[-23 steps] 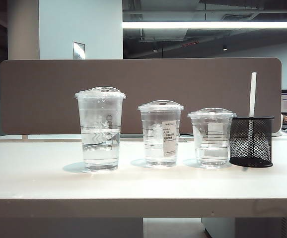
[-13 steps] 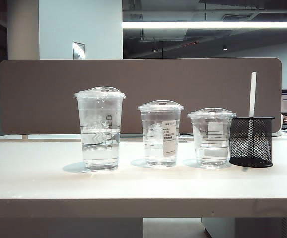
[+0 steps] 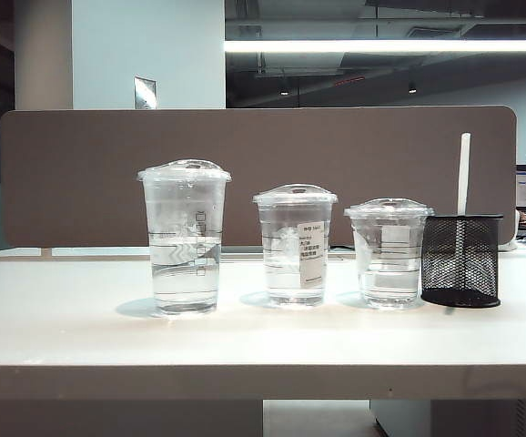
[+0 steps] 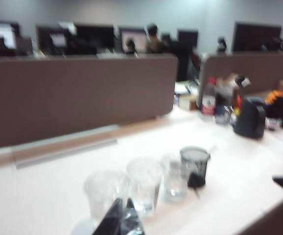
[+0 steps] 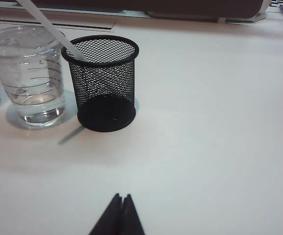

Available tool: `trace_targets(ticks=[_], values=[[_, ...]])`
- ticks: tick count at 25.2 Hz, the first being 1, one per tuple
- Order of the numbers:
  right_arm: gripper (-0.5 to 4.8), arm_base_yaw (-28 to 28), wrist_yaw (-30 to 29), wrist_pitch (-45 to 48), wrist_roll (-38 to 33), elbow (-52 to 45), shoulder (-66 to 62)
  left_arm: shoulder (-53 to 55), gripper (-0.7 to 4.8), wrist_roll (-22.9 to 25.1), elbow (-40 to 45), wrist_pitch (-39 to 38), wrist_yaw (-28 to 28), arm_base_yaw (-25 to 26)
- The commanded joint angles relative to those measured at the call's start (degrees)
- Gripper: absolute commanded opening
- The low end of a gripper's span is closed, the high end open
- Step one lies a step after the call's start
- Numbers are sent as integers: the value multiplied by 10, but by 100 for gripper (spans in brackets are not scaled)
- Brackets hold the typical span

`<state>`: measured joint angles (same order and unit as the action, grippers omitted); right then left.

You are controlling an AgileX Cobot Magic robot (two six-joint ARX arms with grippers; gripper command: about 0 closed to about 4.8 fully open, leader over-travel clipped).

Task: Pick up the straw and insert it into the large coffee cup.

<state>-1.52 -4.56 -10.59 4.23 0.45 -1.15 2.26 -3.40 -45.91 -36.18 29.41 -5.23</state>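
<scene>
The straw [image 3: 463,173] is a thin white tube standing in a black mesh holder [image 3: 460,259] at the right of the row. The large coffee cup [image 3: 185,237], tallest, clear with a domed lid and part full of water, stands at the left end. Neither arm shows in the exterior view. In the blurred left wrist view my left gripper [image 4: 124,200] is shut and empty, hovering in front of the large coffee cup [image 4: 105,193]. My right gripper [image 5: 122,197] is shut and empty over bare table, well short of the mesh holder [image 5: 105,88] and the leaning straw [image 5: 48,24].
A medium cup with a white label [image 3: 294,244] and a short squat cup [image 3: 389,250] stand between the large cup and the holder. A brown partition [image 3: 254,173] runs behind the row. The white table [image 3: 263,337] extends toward the camera.
</scene>
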Motion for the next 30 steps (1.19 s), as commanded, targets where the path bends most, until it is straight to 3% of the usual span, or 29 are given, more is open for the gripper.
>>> trace_targets(ticks=[1, 5, 7, 12, 30], values=[[-5, 1, 0, 7, -2, -4, 0, 2, -3, 11, -43, -125, 2, 1], [-5, 1, 0, 7, -2, -4, 0, 2, -3, 17, -45, -232, -7, 1], [-5, 1, 0, 7, -2, -4, 0, 2, -3, 18, -39, -259, -40, 1], [-5, 1, -1, 7, -2, -4, 0, 2, -3, 19, -37, -233, -92, 1], [-5, 1, -1, 7, -2, -4, 0, 2, -3, 19, -37, -246, -90, 2]])
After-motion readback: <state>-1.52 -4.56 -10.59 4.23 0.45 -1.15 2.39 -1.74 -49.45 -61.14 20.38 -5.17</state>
